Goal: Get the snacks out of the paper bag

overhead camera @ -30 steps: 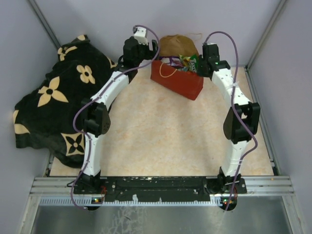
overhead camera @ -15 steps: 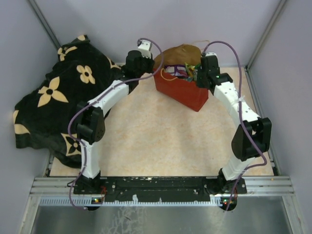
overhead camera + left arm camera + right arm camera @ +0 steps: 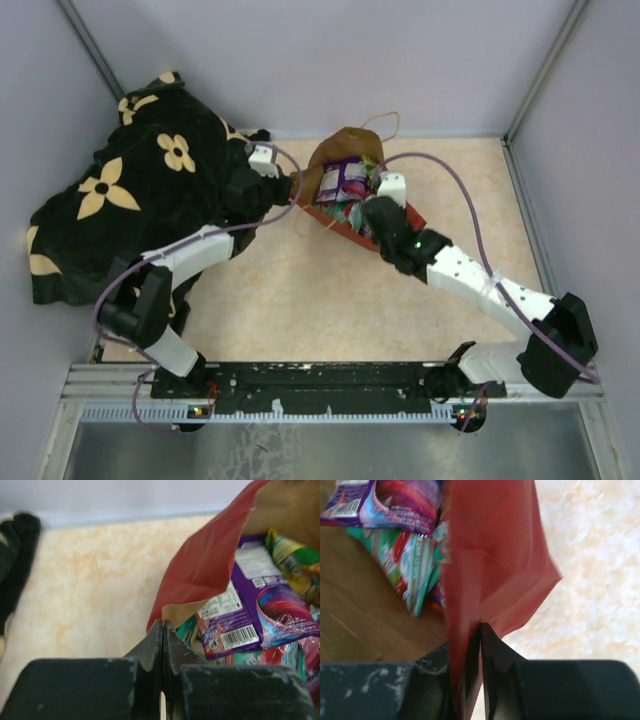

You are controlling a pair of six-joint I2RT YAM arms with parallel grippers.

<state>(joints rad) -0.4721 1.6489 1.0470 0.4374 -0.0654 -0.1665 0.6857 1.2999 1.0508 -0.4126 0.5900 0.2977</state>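
Note:
The red paper bag (image 3: 338,224) lies tilted at the back middle of the table, its brown inside (image 3: 345,145) facing up. The snacks show in its mouth: a purple packet (image 3: 345,180) on top, green and teal ones under it. My left gripper (image 3: 298,192) is shut on the bag's left rim. My right gripper (image 3: 372,215) is shut on the right wall. In the left wrist view the gripper (image 3: 163,626) pinches the red edge (image 3: 205,570) beside the purple packet (image 3: 250,615). In the right wrist view the gripper (image 3: 480,629) clamps red paper (image 3: 490,555) next to a teal packet (image 3: 412,565).
A black blanket with cream flowers (image 3: 130,200) is heaped at the left, under my left arm. A cord handle (image 3: 385,122) sticks out behind the bag. Grey walls close in the back and both sides of the beige tabletop (image 3: 300,300).
My left gripper has shut on the bag's rim. Both arms have drawn toward me, the left one also lower, and the bag has tipped from upright to tilted, so its mouth shows more of the packets.

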